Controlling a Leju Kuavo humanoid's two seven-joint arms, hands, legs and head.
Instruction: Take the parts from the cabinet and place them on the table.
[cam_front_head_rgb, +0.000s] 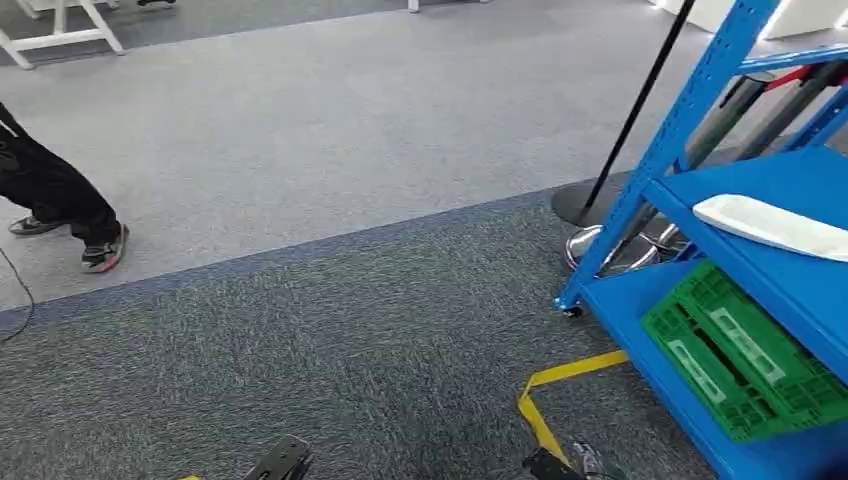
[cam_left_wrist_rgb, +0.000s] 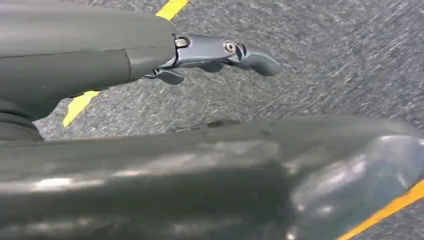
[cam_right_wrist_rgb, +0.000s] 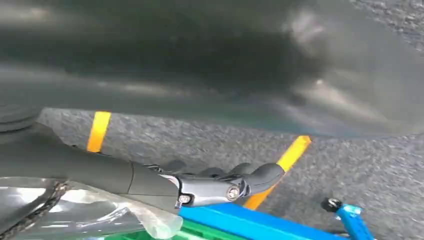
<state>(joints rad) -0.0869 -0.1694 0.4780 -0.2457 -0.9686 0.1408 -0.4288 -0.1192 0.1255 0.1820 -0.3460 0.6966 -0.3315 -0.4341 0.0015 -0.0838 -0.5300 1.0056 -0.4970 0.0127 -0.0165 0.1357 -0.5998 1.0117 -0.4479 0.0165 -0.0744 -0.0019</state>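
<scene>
Left hand (cam_left_wrist_rgb: 220, 55) hangs over dark grey carpet (cam_front_head_rgb: 330, 340) with its fingers loosely apart, holding nothing. Right hand (cam_right_wrist_rgb: 220, 185) hangs the same way, fingers apart and empty, just beside clear plastic wrapping (cam_right_wrist_rgb: 100, 215). Yellow floor tape (cam_front_head_rgb: 550, 395) runs near the blue cabinet (cam_front_head_rgb: 700, 190) at the right. On its middle shelf lies a white part (cam_front_head_rgb: 775, 227); a green crate (cam_front_head_rgb: 745, 350) sits on the shelf below. Lighter carpet (cam_front_head_rgb: 330, 110) stretches wide beyond, where a person's legs (cam_front_head_rgb: 60, 200) stand at the left edge.
</scene>
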